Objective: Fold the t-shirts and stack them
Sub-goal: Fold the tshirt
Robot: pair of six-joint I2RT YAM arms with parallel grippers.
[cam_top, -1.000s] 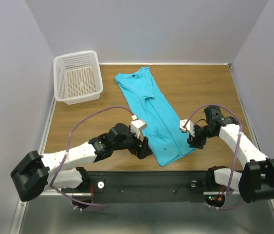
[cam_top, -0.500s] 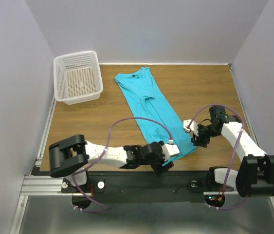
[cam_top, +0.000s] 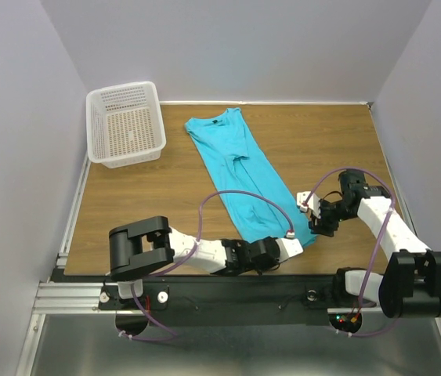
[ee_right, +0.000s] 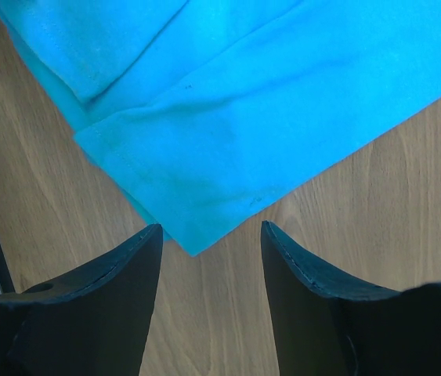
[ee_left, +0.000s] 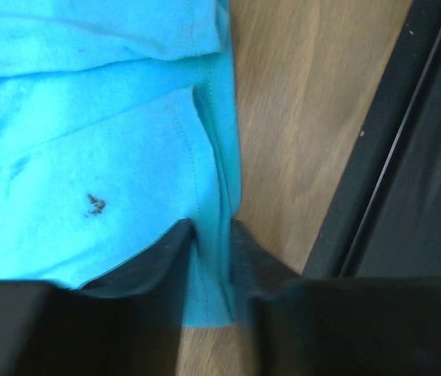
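One t-shirt [ee_left: 87, 117], dark speck [ee_left: 95, 204] only in left wrist view

A plain turquoise t-shirt [cam_top: 245, 177] is lying on a brown woodgrain table [cam_top: 142, 204] beside a white mesh basket [cam_top: 124, 123].

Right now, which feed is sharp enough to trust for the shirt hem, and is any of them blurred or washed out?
Left wrist view: soft and smeared, the t-shirt hem is readable, but the left pincer fingers are dark blurs. Right wrist view: sharper, stitching visible, right pincer fingers crisp at the edges. Top view: evenly lit, no glare, soft shadows only under the arms on the table.
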